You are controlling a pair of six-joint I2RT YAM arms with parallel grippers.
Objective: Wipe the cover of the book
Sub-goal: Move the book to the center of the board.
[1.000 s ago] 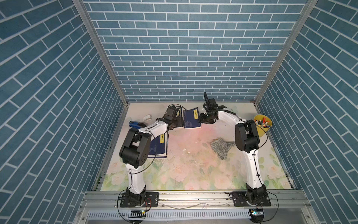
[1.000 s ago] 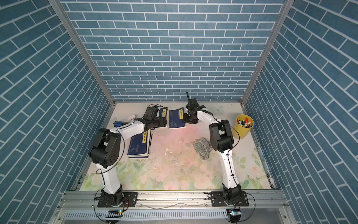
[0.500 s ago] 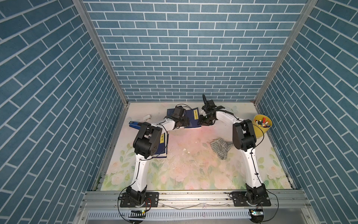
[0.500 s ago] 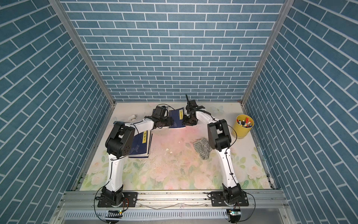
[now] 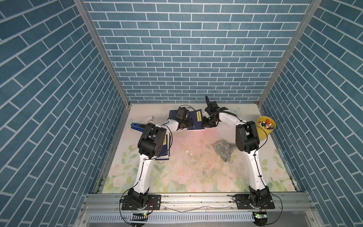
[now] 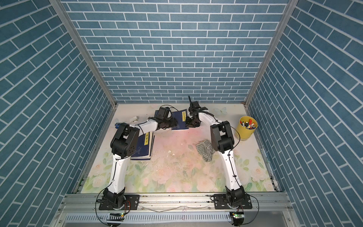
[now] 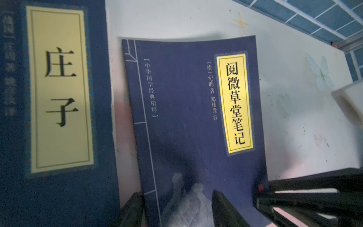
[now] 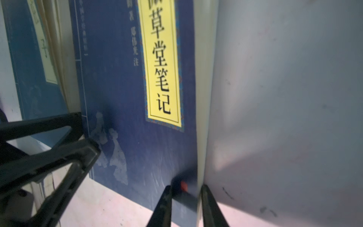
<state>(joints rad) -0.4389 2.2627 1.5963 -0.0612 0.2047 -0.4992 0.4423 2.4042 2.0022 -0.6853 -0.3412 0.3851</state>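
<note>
The book (image 5: 195, 121) (image 6: 179, 121) is dark blue with a yellow title label and lies at the back middle of the table. In the right wrist view my right gripper (image 8: 186, 206) pinches the book's (image 8: 125, 98) near corner by the red seal, one finger on the cover and one at the page edge. My left gripper (image 7: 177, 210) stands open over the spine end of the book (image 7: 186, 108), one finger off the spine edge and one above the cover. Both top views show the left gripper (image 5: 189, 124) (image 6: 173, 123) and the right gripper (image 5: 205, 123) (image 6: 188, 123) at opposite edges.
A grey striped cloth (image 5: 224, 150) (image 6: 204, 150) lies loose by the right arm. A second blue book (image 7: 59, 88) sits just left of the first, and a book stack (image 6: 145, 145) lies under the left arm. A yellow pen cup (image 5: 266, 126), a blue stapler (image 5: 137, 126) and crumbs (image 5: 186, 152) are also there.
My left gripper has moved right to the book's spine edge and its jaws have narrowed. The right gripper's jaws have closed onto the book's corner.
</note>
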